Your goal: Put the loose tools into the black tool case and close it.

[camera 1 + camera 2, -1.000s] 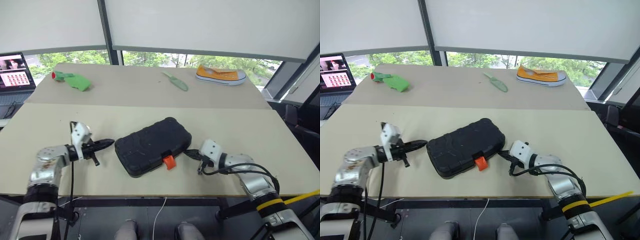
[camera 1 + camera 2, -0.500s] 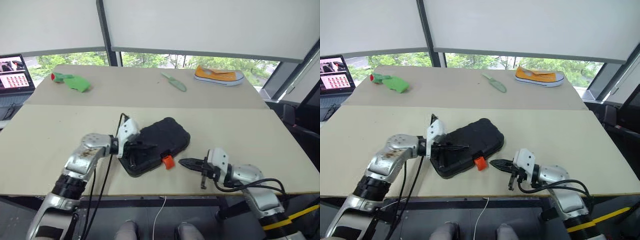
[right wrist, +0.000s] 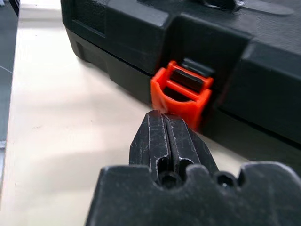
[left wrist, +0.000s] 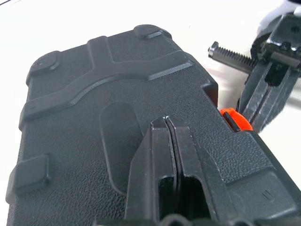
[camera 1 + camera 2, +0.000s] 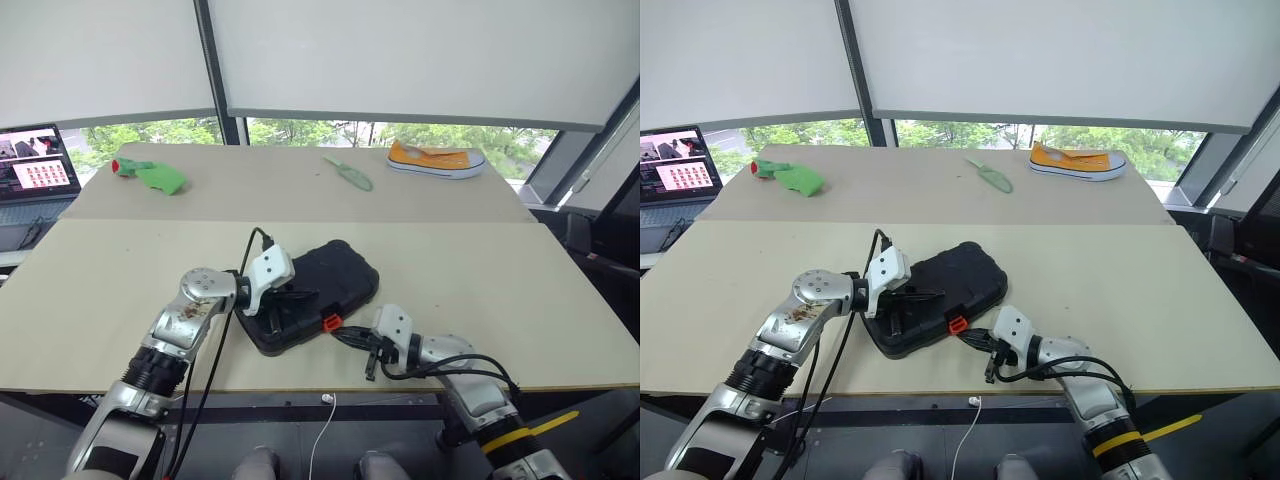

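Case (image 4: 117, 141) shell — plain moulded texture, orange latch (image 3: 181, 96) unmarked.

The black tool case (image 4: 117, 122) is hard plastic with a rough, bumpy skin, and it looks dull, not shiny. Its small orange latch (image 3: 181, 94) is smooth plastic with a little shine. The left hand (image 4: 168, 123) and the right hand (image 3: 164, 120) have black fingers that look like scuffed, dull plastic. The surface (image 5: 480, 270) is pale, flat and matt, like painted board.
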Action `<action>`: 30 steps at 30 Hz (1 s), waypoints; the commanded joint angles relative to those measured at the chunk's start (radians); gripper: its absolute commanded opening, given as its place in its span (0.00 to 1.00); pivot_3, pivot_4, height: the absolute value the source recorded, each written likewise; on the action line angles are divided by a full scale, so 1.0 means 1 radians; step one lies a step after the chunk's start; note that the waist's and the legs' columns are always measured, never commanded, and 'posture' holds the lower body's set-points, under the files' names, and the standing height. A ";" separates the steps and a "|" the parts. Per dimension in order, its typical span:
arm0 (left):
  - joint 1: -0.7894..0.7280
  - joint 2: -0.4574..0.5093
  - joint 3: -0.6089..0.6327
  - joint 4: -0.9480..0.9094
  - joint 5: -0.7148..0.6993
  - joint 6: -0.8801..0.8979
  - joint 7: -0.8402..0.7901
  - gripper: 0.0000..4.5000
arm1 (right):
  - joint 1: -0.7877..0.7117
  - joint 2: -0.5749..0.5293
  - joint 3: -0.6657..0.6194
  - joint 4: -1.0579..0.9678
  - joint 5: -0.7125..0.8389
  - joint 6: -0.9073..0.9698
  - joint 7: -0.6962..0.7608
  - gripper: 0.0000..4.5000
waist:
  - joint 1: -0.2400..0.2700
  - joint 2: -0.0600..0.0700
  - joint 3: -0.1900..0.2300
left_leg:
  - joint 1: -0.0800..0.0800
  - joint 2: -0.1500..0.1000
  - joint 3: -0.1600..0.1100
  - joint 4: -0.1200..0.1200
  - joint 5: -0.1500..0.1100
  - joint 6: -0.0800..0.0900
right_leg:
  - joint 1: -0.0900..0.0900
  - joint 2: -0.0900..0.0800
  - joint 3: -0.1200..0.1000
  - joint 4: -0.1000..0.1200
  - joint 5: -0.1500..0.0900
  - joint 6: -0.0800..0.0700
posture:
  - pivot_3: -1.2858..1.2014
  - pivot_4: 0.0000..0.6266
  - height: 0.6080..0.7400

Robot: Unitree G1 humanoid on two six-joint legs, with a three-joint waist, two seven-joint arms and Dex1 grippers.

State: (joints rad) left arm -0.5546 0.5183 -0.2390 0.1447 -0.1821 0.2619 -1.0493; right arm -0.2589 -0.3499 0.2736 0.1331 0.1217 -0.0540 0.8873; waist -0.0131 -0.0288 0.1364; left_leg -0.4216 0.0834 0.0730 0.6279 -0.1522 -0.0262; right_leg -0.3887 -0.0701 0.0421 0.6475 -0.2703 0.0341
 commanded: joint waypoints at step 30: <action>0.115 0.025 -0.053 0.089 0.062 0.049 -0.007 0.02 | 0.017 -0.016 0.014 -0.164 -0.046 0.241 -0.073 0.00 | -0.021 0.000 -0.020 | 0.016 -0.004 -0.001 -0.018 -0.001 -0.002 | 0.001 -0.005 0.000 -0.005 -0.004 -0.005 | 0.52 0.24 1.00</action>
State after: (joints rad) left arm -0.5089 0.5340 -0.2207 0.1555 -0.1800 0.2575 -1.0446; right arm -0.2523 -0.3616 0.2825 -0.0372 0.0951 0.1336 0.8401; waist -0.0340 -0.0289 0.1168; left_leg -0.4060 0.0793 0.0721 0.6097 -0.1534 -0.0279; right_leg -0.3877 -0.0746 0.0424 0.6423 -0.2743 0.0287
